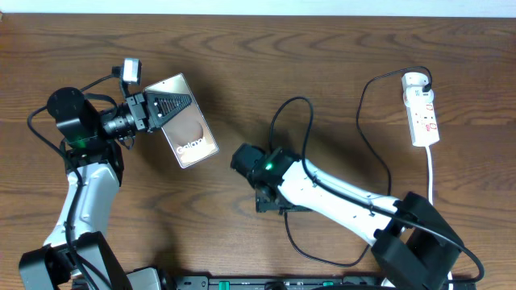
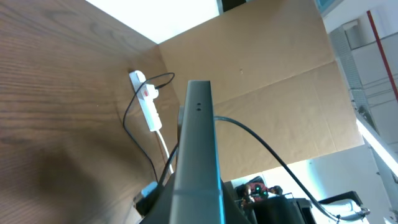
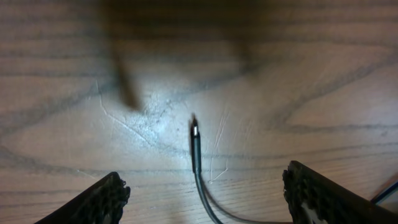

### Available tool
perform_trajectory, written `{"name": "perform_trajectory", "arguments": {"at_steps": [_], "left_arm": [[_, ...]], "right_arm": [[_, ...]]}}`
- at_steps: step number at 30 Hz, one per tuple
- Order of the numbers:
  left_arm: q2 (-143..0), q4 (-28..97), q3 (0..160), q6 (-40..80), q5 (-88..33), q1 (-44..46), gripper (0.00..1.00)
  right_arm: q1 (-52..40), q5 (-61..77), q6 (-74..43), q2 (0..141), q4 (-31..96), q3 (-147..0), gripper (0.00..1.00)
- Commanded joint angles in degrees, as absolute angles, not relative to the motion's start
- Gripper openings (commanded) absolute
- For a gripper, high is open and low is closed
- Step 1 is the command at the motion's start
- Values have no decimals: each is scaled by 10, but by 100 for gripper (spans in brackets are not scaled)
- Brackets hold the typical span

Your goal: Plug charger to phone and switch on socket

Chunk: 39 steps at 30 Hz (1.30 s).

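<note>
Right gripper (image 3: 202,190) first: its two ridged black fingers (image 3: 102,200) stand wide apart, nothing pinched, hovering low over the wooden table (image 3: 298,74). And right there in the gap between them lies the charger (image 3: 197,163), a thin black cable running in from the wrist side, its little plug tip (image 3: 194,129) pointing straight ahead of the fingers. Neither pad touches it, with clear wood on both sides, and the cable sits slightly nearer the finger at the left of the wrist view. A blurred dark streak lies on the table ahead of the tip; what it is, hard to say. Over to the left gripper (image 1: 165,105): clamped tight on the phone (image 1: 192,133), gripping one short end, the pale slab sticking out from the fingers with its lettered end farthest from them, pointing across toward the right gripper. From the left wrist camera the phone shows edge-on, rising straight out ahead of the fingers. Bare table separates the phone's free end from the right fingers; they are near, not touching. Further out, the socket (image 1: 422,109) lies flat, well apart from both pairs of fingers and farthest from the left ones, with red marks showing, a black lead at one end and a white cord (image 1: 431,173) trailing from the other.
</note>
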<state>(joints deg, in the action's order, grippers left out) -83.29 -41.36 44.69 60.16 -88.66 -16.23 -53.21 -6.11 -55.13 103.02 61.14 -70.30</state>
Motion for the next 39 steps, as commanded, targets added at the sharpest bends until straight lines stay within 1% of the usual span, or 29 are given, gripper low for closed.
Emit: {"name": "perform_trajectory", "arguments": {"at_steps": [1,11,17,20,23,27,30,39], "left_arm": [[-831,-419,458,596,-901,-176,7],[-831,-419,458,596,-901,-223,7],[-831,-419,458,596,-901,-228,7],[-831,-419,458,596,-901,-228,7],[-831,-419,458,596,-901,-228,7],[-831,-419,457,596,-901,-228,7],[-831,-419,457,596,-901,-228,7],[-831,-419,457,595,-901,-228,7]], "right_arm": [[-546,-84,-587,1028,610,-689,78],[-549,-50,-587,1028,566,-638,76],[-554,-39,-587,1028,550,-625,74],[-563,-39,-587,1028,551,-625,71],[-573,-30,-588,1028,551,-625,71],[-582,-24,-596,1028,552,-624,68],[-586,-24,-598,1028,552,-624,62],[-587,-21,-608,1028,538,-610,59]]}}
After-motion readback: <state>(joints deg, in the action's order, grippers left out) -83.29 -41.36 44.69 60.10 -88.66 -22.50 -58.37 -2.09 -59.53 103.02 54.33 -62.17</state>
